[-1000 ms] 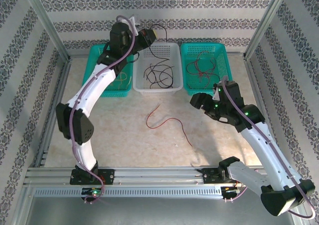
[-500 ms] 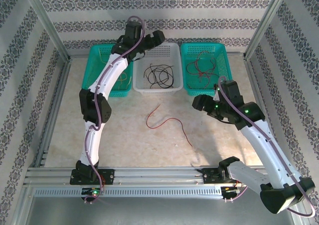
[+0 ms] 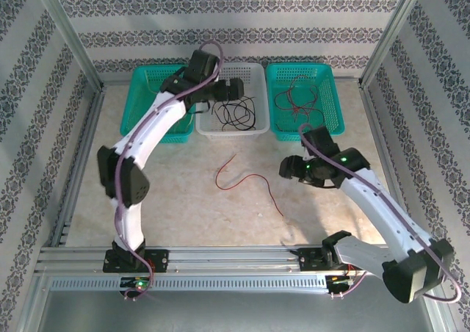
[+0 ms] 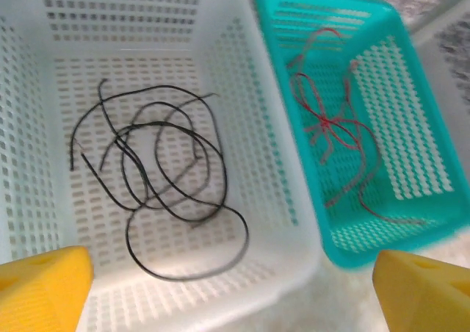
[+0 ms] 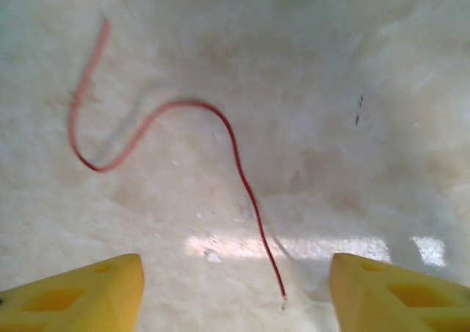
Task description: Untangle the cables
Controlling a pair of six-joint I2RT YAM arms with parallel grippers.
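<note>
Evidently the last loose red cable awaited pickup at mid-frame.
Left gripper gaped empty over the white basket; right gripper hovered open, empty, above the cable; next, descend and pinch.

Mostly hidden behind the left arm at upper left of the top view: teal basket, contents too small to read. Cut off at the bottom corners: yellow left fingers and right fingers. Smeared toward upper left: red cable.

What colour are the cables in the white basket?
Black. The cables in the white basket show best in the left wrist view.
</note>
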